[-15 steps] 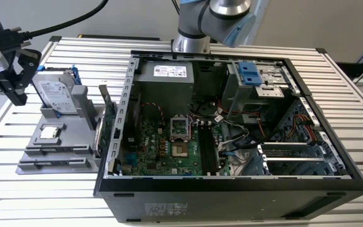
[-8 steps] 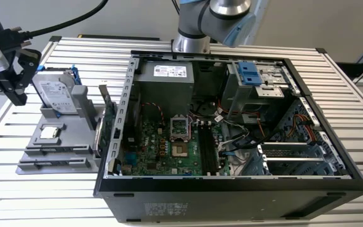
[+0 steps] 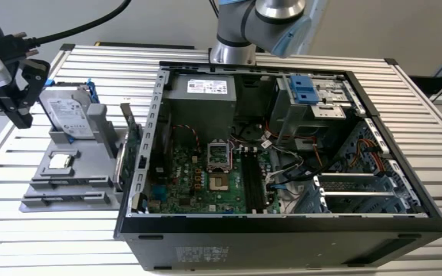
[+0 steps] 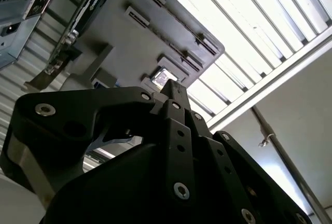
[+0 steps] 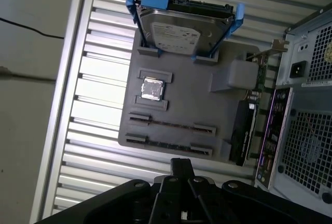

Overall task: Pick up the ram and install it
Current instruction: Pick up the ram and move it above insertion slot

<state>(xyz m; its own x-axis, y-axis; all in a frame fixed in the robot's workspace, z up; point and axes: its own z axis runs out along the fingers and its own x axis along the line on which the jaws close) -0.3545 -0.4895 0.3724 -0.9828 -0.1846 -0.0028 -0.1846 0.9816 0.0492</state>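
**Gripper shut & empty by the parts holder; ram on the holder**

Gripper (image 5: 180, 163): fingers look pressed together at the tips in both wrist views, nothing btwn them, no hold on anything. In the exterior view it hangs over the table at the exterior view's left, just beside the hard drive, not touching it.

Ram (image 5: 171, 123): seen edge-on in the first wrist view as a thin dark strip standing in a slot of the grey holder (image 5: 228, 105), held btwn 2 end clips. Apart from the gripper; the fingertips sit near the holder edge that carries the slots. A 2nd slot (image 5: 168, 145) runs parallel just beside it w/ a similar thin line; can't tell if that is another stick.

Also on the holder: a small square silver chip (image 5: 153, 89) in its own pocket near the ram slot, and the hard drive (image 5: 179, 32) in a blue frame, propped tilted at the far end from the slots. A green expansion card (image 5: 249, 125) w/ metal bracket stands on edge along the holder's side nearest the PC case.

PC case (image 3: 282, 221) lies open side up on the slatted metal table (image 3: 420, 109), just beside the holder, toward the exterior view's right. Motherboard (image 3: 198, 178) is exposed inside, w/ long black slots (image 3: 253, 184) near its middle.
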